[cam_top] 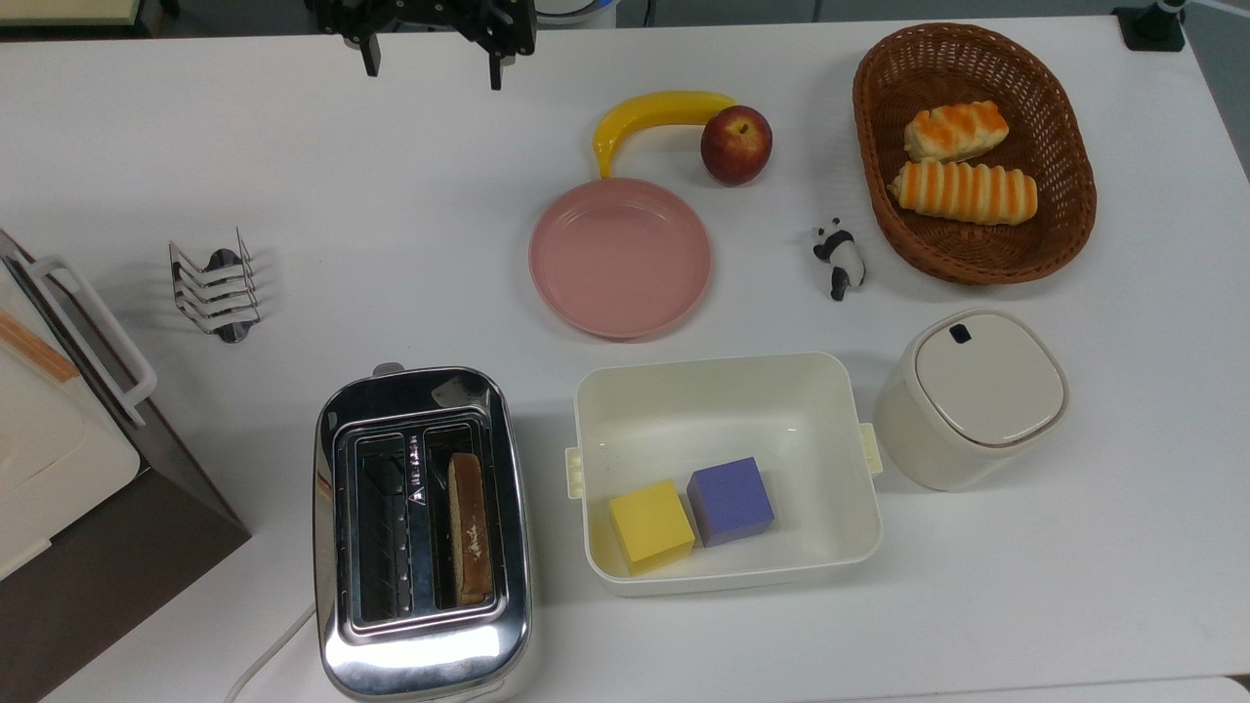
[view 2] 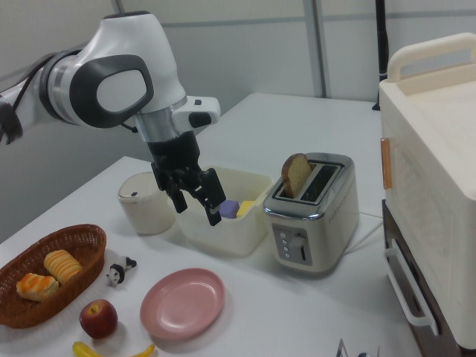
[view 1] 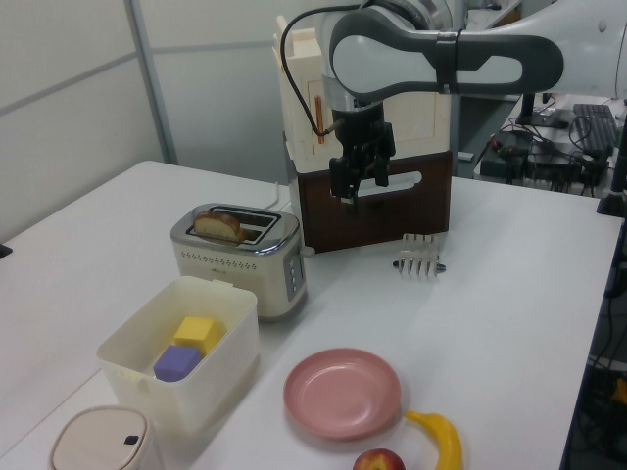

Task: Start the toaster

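In the top view, the shiny chrome two-slot toaster (cam_top: 422, 532) stands near the bottom edge of the white table (cam_top: 342, 195), with a slice of browned bread (cam_top: 470, 527) in the slot on the top view's right. Just beside it on the top view's right sits a cream rectangular plastic tub (cam_top: 728, 400) holding a yellow cube (cam_top: 650, 524) and a purple cube (cam_top: 730, 500), which touch each other. The black two-finger gripper (cam_top: 434, 59) hangs at the top edge, well apart from the toaster, its fingers spread with nothing between them. A small wire toast rack (cam_top: 217, 285) stands between the gripper and the toaster, toward the top view's left. In the left view, the gripper (view 1: 364, 186) hovers above the table in front of the large white-and-brown box appliance (view 1: 372, 147), fingers parted and pointing down, while the toaster (view 1: 238, 258) stands lower on the left view's left, the bread sticking up from a slot. In the right view, the open gripper (view 2: 196, 201) hangs in front of the cream tub (view 2: 223, 212); the toaster (view 2: 312, 212) stands just beside the tub on the right view's right, and its small end lever (view 2: 298, 242) faces the camera.
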